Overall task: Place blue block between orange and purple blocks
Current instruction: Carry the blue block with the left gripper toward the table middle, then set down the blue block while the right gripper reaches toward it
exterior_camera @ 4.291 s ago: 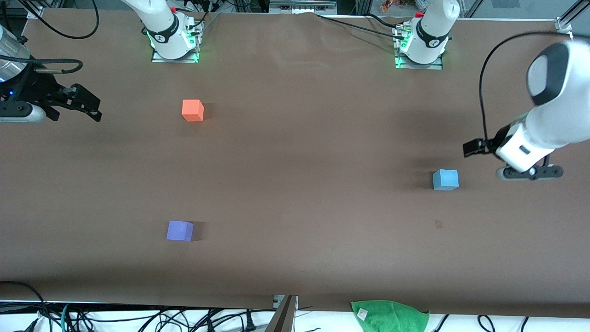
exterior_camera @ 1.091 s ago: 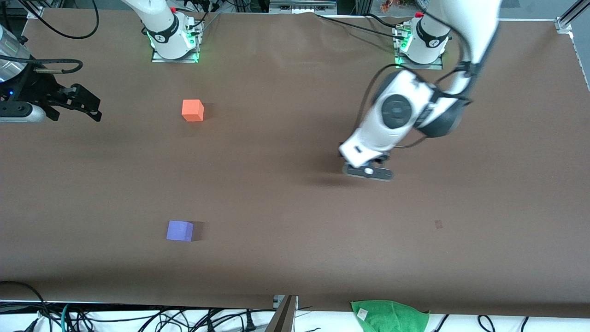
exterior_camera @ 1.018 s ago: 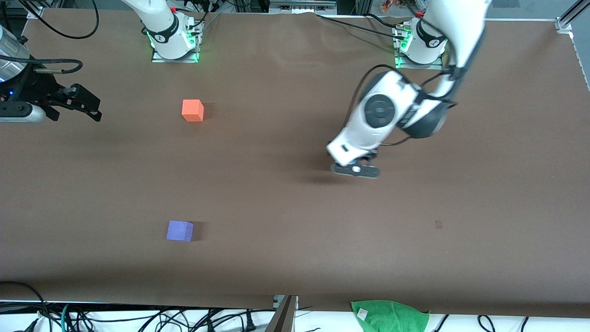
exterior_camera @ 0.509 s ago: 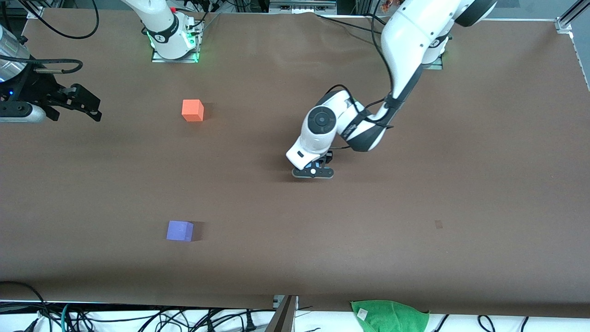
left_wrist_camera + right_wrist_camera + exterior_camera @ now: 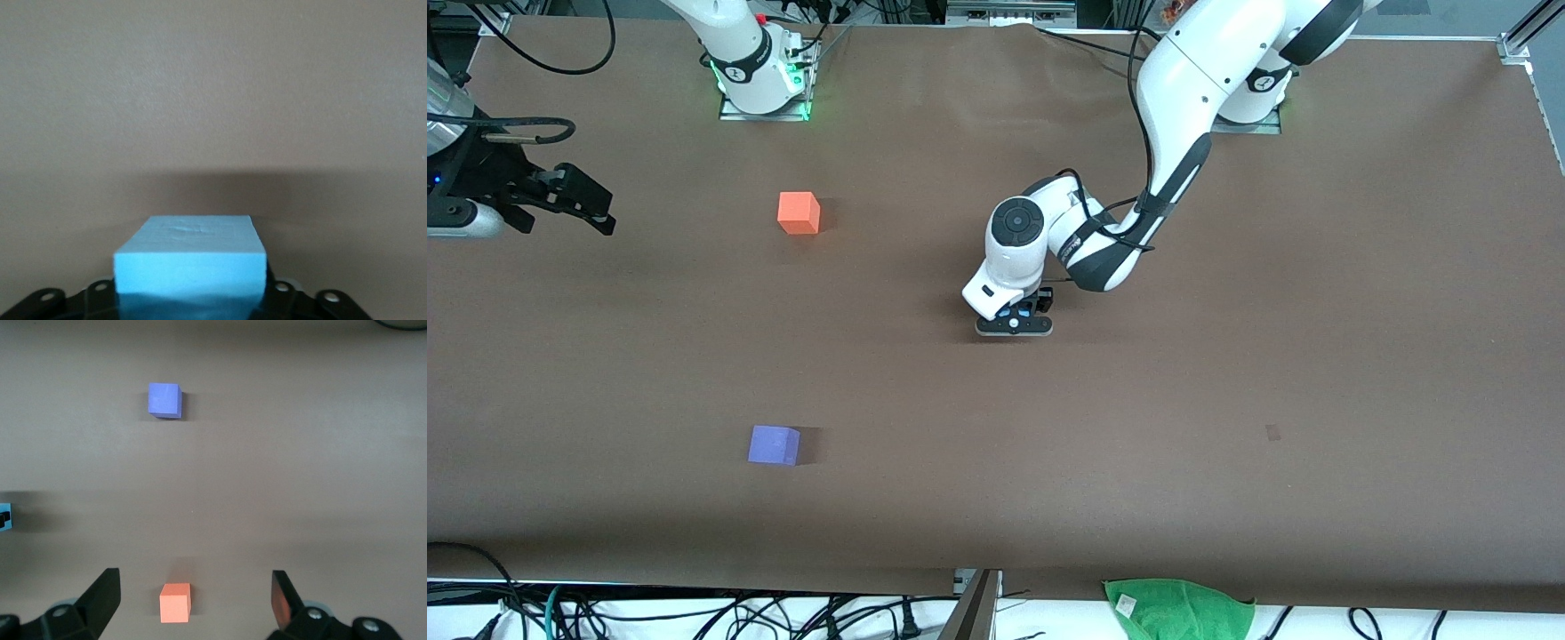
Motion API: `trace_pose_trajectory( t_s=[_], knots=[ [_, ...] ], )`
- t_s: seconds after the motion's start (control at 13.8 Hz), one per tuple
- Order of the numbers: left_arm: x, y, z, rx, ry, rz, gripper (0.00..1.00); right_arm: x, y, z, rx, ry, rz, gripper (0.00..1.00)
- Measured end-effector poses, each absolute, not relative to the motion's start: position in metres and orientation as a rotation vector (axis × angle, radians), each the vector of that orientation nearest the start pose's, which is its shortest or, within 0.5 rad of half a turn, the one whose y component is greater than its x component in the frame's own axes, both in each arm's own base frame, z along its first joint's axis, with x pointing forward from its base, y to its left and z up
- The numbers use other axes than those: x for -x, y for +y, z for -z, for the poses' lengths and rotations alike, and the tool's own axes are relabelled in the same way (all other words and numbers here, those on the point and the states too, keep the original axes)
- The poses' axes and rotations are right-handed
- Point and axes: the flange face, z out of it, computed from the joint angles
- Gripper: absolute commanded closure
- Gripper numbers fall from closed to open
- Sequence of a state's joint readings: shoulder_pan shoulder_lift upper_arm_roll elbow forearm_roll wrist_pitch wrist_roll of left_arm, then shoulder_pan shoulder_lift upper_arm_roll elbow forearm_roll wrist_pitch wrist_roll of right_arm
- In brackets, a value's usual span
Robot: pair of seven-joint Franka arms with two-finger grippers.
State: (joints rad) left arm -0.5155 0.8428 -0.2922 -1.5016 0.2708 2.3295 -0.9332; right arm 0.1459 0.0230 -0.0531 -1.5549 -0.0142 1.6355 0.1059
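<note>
so, front view: my left gripper hangs mid-frame over bare counter, pinching the blue block. the gap i want lies toward frame left, between the orange block above and the purple block below. left wrist view: blue block sits in my fingers. right wrist view: my right gripper waits, fingers spread, over the orange block; the purple block lies in the upper frame.

Three blocks: one orange block, one purple block, one blue block.
</note>
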Motion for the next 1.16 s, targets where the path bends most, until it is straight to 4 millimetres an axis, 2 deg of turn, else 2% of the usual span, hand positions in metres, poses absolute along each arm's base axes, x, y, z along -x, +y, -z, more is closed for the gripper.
trace_pose_trajectory(
  t_s=[0.15,0.29,0.36,0.51,0.73,0.87,1.02,1.16],
  knots=[
    [-0.529,-0.486,-0.191,3.181,-0.073,0.031,0.0,-0.567,0.057,-0.622,3.139,0.011,0.082,0.0],
    [-0.534,-0.486,-0.215,3.173,-0.078,0.048,0.0,-0.569,0.061,-0.617,3.135,0.001,0.068,0.0],
    [-0.536,-0.486,-0.236,3.161,-0.08,0.056,0.0,-0.571,0.063,-0.611,3.137,-0.004,0.052,0.0],
    [-0.537,-0.481,-0.289,3.129,-0.087,0.079,0.0,-0.581,0.069,-0.588,3.143,-0.016,-0.012,0.0],
    [-0.533,-0.457,-0.375,3.054,-0.091,0.089,0.0,-0.593,0.083,-0.55,3.152,-0.048,-0.113,0.0],
    [-0.541,-0.417,-0.425,3.002,-0.091,0.078,0.0,-0.601,0.098,-0.513,3.158,-0.084,-0.229,0.0],
    [-0.557,-0.359,-0.471,2.962,-0.054,0.052,0.0,-0.605,0.115,-0.485,3.156,-0.121,-0.3,0.0],
    [-0.569,-0.3,-0.511,2.958,-0.047,0.015,0.0,-0.607,0.148,-0.463,3.105,-0.121,-0.336,0.0]
  ],
)
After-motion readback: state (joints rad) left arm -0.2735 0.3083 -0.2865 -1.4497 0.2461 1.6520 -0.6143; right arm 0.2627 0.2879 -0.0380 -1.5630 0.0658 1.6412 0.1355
